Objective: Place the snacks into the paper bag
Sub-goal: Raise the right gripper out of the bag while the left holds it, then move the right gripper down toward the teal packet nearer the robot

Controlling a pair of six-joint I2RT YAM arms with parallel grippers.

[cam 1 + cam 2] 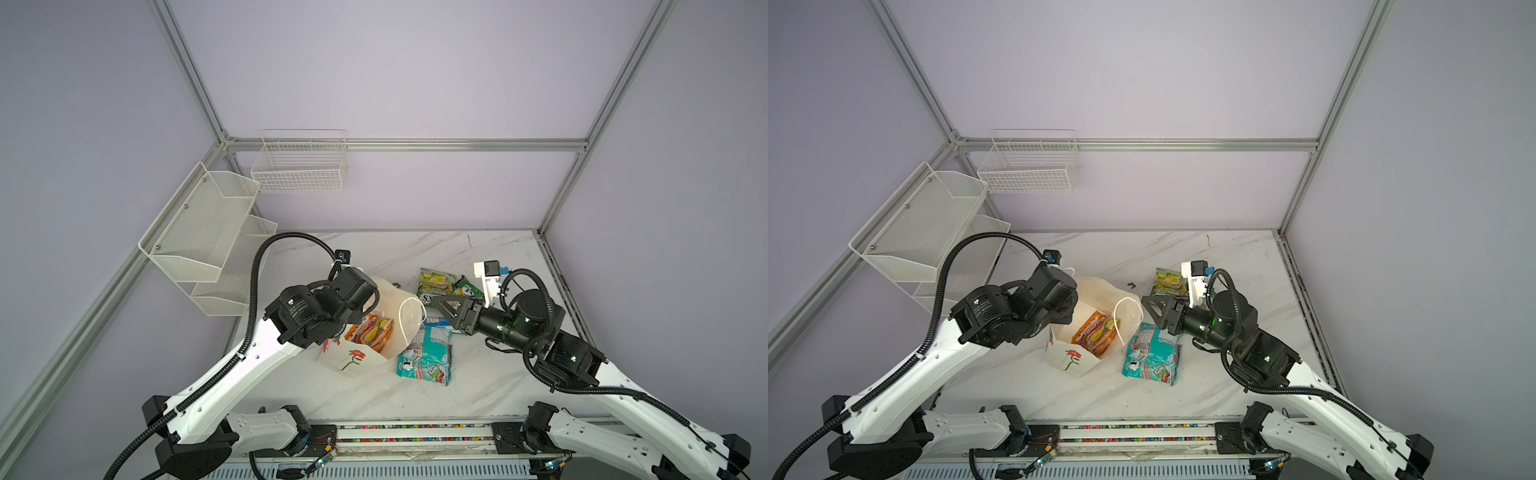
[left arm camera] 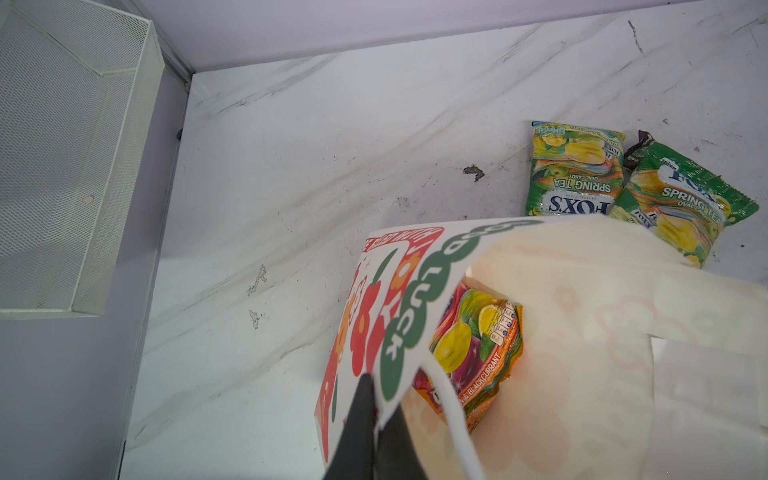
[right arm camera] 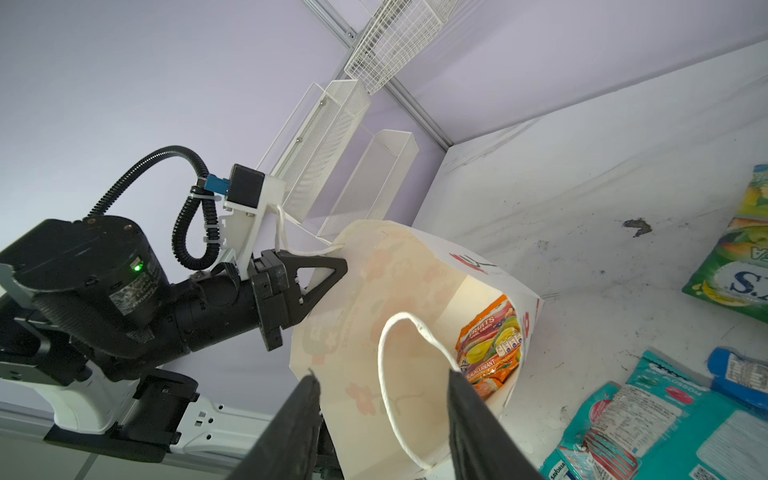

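We see a white tabletop (image 1: 478, 257) with grey marble veining, scuffed and speckled with dark marks. Towards the middle the paper bag (image 1: 353, 361) sits on it, leaning, its open mouth turned up and to the right in both top views. Beyond the bag, two green-yellow Fox's Spring Tea packets (image 2: 575, 170) lie flat side by side, edges touching, the second (image 2: 681, 199) skewed against the first. A small dark scrap (image 2: 473, 172) lies apart from them on bare marble. Just beside the bag, to its right, we find teal packets (image 1: 428, 357) overlapping one another, with a blue wrapper (image 3: 739, 370) at their far end.
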